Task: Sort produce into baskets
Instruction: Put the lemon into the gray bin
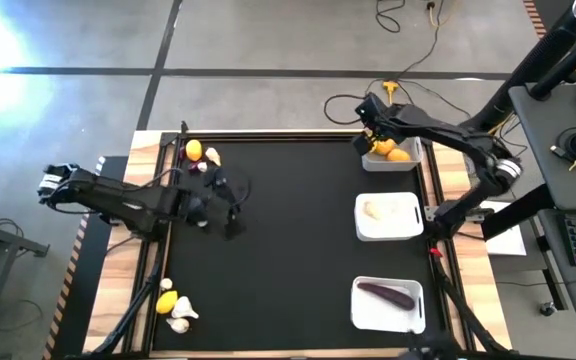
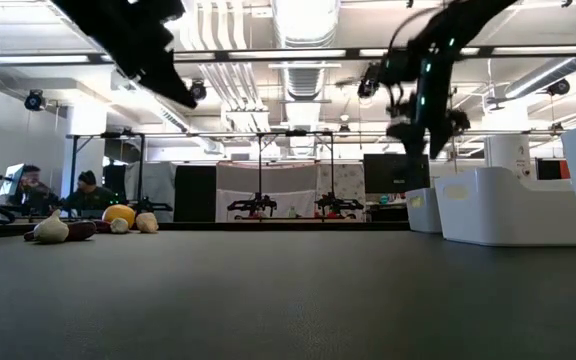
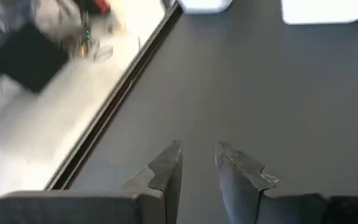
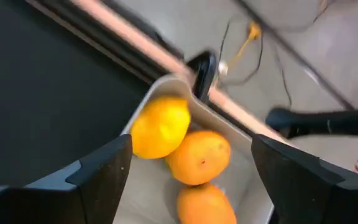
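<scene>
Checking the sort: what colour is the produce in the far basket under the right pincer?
Yellow and orange: a lemon and two oranges in the far basket; clearest in the right wrist view.

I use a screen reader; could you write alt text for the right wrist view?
The right pincer, fingers wide apart, hangs over a white basket holding a lemon and two oranges. The black mat lies beside it, the floor beyond.

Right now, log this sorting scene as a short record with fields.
right gripper: open above the far basket, holding nothing
far basket contents: a lemon and two oranges
middle basket: whitish bulb
near basket: dark eggplant
left gripper: fingers slightly apart, nothing between them, over the mat
unsorted: two clusters along the mat's left edge
</scene>
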You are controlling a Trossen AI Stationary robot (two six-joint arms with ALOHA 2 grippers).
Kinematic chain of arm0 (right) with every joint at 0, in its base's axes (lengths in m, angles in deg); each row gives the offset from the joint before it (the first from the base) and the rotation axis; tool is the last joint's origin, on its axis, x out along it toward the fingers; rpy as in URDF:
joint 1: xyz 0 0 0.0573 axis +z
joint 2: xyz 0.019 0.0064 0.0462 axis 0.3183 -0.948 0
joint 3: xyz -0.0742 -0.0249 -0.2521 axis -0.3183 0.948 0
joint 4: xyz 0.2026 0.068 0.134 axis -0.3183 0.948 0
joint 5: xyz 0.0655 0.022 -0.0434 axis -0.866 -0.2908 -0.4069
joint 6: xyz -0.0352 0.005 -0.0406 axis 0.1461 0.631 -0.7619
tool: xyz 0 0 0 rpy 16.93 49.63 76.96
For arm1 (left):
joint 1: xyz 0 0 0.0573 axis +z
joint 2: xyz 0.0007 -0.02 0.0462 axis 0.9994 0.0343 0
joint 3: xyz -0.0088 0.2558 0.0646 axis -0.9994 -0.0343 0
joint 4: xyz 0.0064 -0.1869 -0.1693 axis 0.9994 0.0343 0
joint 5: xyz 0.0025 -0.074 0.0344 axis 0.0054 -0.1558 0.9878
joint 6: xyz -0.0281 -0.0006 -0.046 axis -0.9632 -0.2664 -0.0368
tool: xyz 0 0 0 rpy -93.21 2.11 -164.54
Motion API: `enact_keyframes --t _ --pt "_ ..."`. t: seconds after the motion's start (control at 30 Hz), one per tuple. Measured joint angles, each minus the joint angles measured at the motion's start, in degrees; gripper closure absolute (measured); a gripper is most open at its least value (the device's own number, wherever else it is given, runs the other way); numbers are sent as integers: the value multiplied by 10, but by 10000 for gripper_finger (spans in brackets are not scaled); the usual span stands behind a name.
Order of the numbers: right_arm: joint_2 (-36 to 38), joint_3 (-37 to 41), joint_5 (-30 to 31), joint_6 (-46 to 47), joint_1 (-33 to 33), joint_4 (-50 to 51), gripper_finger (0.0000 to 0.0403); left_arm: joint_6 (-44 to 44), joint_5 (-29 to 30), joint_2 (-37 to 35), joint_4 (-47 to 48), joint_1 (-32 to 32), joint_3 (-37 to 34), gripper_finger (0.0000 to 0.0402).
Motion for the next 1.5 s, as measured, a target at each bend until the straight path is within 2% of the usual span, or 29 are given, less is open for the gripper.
enact_keyframes --t 0.1,0.23,0.3,0.4,0.47,0.57,0.67,0.9,1.07,1.23,1.33,1.5 --pt "63 5 0 17 52 -11 78 -3 -44 5 51 84 15 326" --pt "136 44 -1 43 177 -83 80 -19 -61 26 115 225 17 329" --pt "164 79 -1 46 251 -163 83 -55 -64 45 134 304 16 328" --pt "186 139 -2 22 352 -313 89 -83 -98 81 132 409 16 322" --pt "185 176 -1 -2 406 -408 93 -64 -112 110 114 456 16 312" --pt "171 213 1 -63 462 -540 96 -49 -118 145 75 492 16 288" --pt "157 213 2 -133 484 -613 99 -49 -136 177 64 507 32 253" --pt "153 169 6 -118 482 -576 106 -63 -132 258 118 567 143 147" --pt "153 169 5 -104 482 -549 108 -84 -169 306 185 626 208 94" --pt "153 169 5 -109 482 -533 110 -113 -177 352 255 658 240 76" --pt "153 169 5 -109 482 -531 110 -124 -154 379 303 669 259 75" --pt "153 169 4 -109 482 -531 109 -129 -148 413 310 673 259 75"
